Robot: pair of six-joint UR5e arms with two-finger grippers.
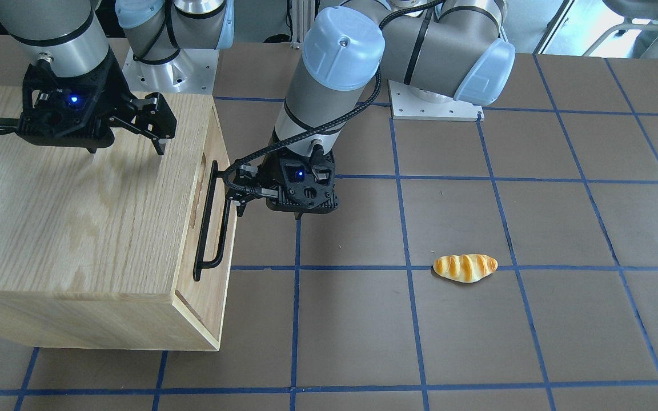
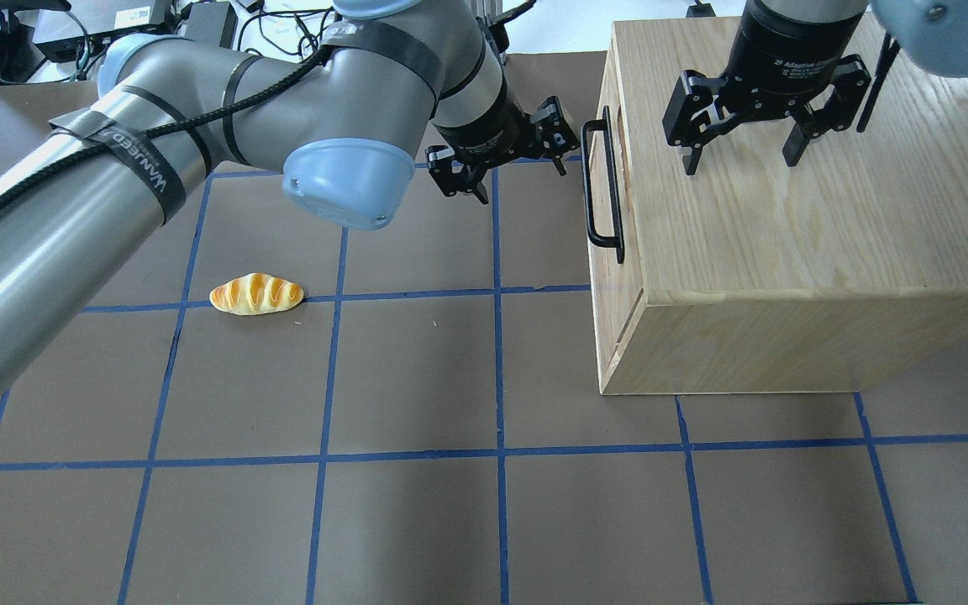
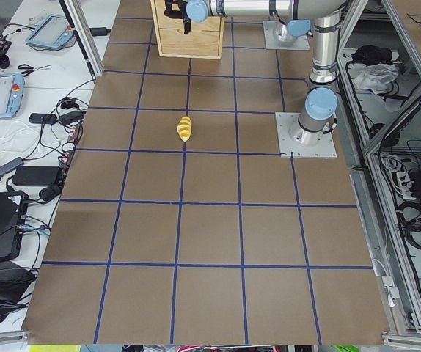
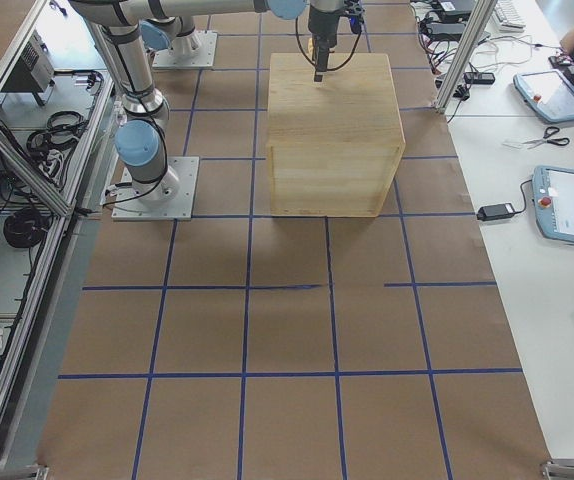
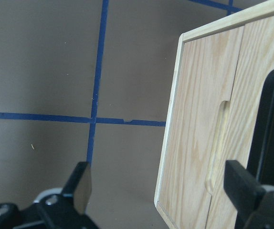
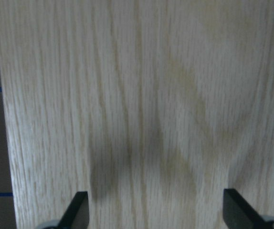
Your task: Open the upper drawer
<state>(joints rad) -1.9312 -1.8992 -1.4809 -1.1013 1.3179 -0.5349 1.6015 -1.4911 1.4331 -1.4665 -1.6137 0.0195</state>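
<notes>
The upper drawer [image 1: 210, 142] is the front panel of the wooden cabinet [image 1: 77, 211], and it looks shut. Its black bar handle [image 1: 212, 222] and oval slot [image 5: 216, 148] show; the handle also shows in the overhead view [image 2: 603, 189]. My left gripper [image 2: 523, 181] is open and empty right beside the handle's far end, fingers pointed mostly down at the table; it also shows in the front view [image 1: 237, 191]. My right gripper [image 2: 740, 164] is open and empty, hovering just above the cabinet top [image 6: 142, 95].
A toy bread roll [image 2: 256, 294] lies on the brown table, well away from the cabinet on my left side. Blue tape lines grid the table [image 2: 417, 504]. The cabinet [image 4: 335, 130] stands on my right half of the table.
</notes>
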